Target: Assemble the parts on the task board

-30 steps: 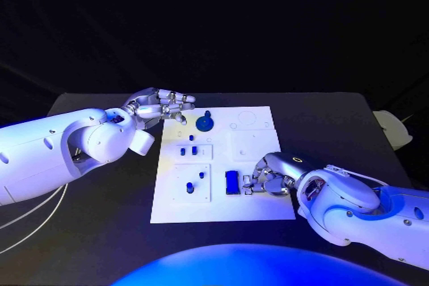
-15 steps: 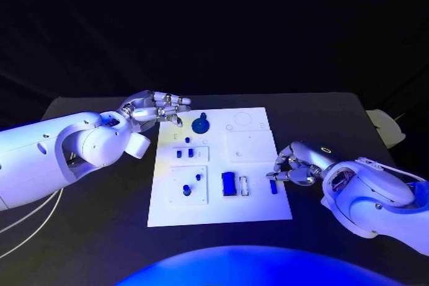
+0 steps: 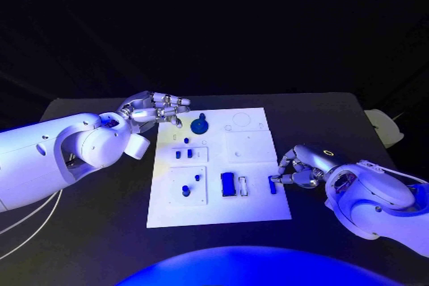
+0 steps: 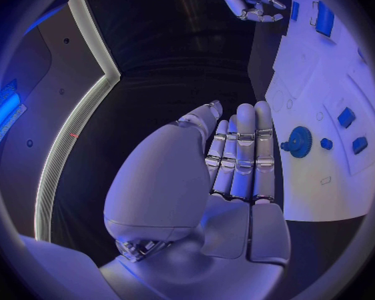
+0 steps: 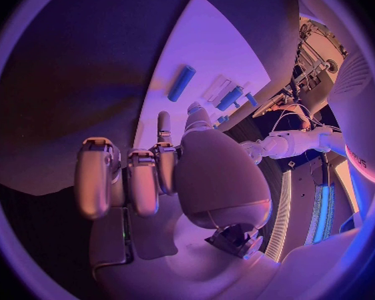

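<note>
Centrally on the black tabletop (image 3: 107, 193): white task board (image 3: 255, 208), carrying small blue parts. Right robot hand (image 3: 291, 173) at the board's right edge, fingers curled inward, fingertips just beside a slim blue bar (image 3: 273, 186); whether it touches or holds the bar cannot be told. Left robot hand (image 3: 157, 107) at the board's far left corner, fingers together and extended, holding nothing. Blue gear (image 3: 199, 126) near that hand, on the board's far portion. Blue rectangular block (image 3: 229, 183) toward the board's near middle. Surroundings dark, under blue light.
</note>
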